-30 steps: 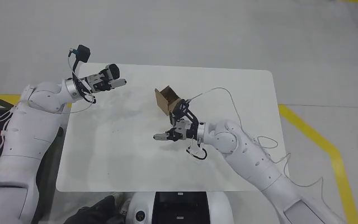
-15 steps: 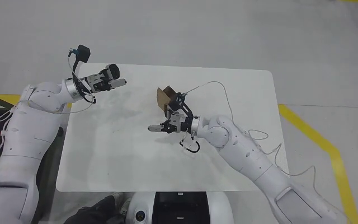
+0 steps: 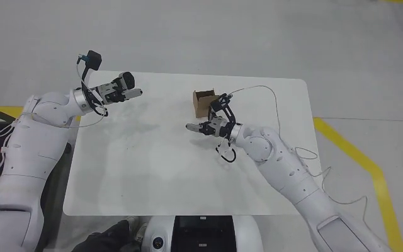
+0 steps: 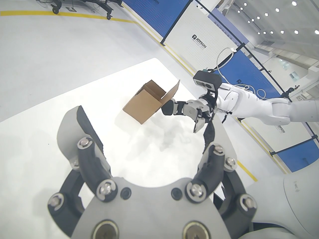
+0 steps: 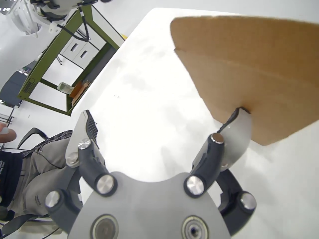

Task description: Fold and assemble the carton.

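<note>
We start at the right gripper [image 5: 162, 115]. It is spread wide and grips nothing. The tip of one finger [image 5: 235, 135] rests against an outer brown wall of the carton [image 3: 203, 101]. The other finger points away from the carton, above the bare white table [image 3: 126, 176]. From the carton, the right arm runs back toward the robot's right side. A thin white cable [image 3: 258, 88] leaves the wrist and arcs to the right of the carton.

The carton stands on the table with its open mouth upward, so we can look down into its brown inside from the top view. In the left wrist view one flap stands up on the side where the right gripper's finger meets it. We cannot tell whether the carton's base lies fully flat on the table.

The left gripper [image 4: 147, 118] is also spread wide and holds nothing. It hangs well apart from the carton, on the carton's left. Its fingers point toward the carton, and a broad stretch of bare table lies between them.

Farther out, past the carton in the left wrist view, blue and white panels [image 4: 211, 38] stand along a yellow floor line [image 4: 82, 15]. In the right wrist view a green-framed cart [image 5: 74, 58] stands on the floor beyond the table edge, well away from the carton.
</note>
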Controlling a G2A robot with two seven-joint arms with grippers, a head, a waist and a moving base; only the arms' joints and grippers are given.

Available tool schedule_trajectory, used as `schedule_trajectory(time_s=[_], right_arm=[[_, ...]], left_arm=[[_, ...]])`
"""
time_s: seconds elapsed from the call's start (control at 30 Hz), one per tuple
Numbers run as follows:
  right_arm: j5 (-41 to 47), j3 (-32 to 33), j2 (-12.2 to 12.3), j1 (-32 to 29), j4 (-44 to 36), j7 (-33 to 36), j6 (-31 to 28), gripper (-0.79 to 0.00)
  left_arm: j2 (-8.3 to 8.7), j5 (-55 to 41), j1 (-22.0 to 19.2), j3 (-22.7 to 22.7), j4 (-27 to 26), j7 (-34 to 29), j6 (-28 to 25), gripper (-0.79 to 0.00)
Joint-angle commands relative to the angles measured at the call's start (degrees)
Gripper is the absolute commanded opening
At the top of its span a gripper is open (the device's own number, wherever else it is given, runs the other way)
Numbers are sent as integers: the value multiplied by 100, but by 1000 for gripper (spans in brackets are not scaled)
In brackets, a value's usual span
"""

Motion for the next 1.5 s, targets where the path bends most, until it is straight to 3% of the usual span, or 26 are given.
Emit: schedule_trajectory(time_s=[0.0,0.33,0.57,0.77,1.47], right_arm=[[-117,182,58,-107,-160,-2,141,0],[-433,628,192,-466,-932,75,564,0],[-1139,448,129,-527,-1244,-216,1466,0],[-1385,416,68,-467,-1199,-310,2051,0],[-1599,94,-256,-20,-473,-621,2817,0]], left_arm=[[0,0,0,0,0,0,0,0],[0,0,0,0,0,0,0,0],[0,0,0,0,0,0,0,0],[0,0,0,0,0,0,0,0],[0,0,0,0,0,0,0,0]])
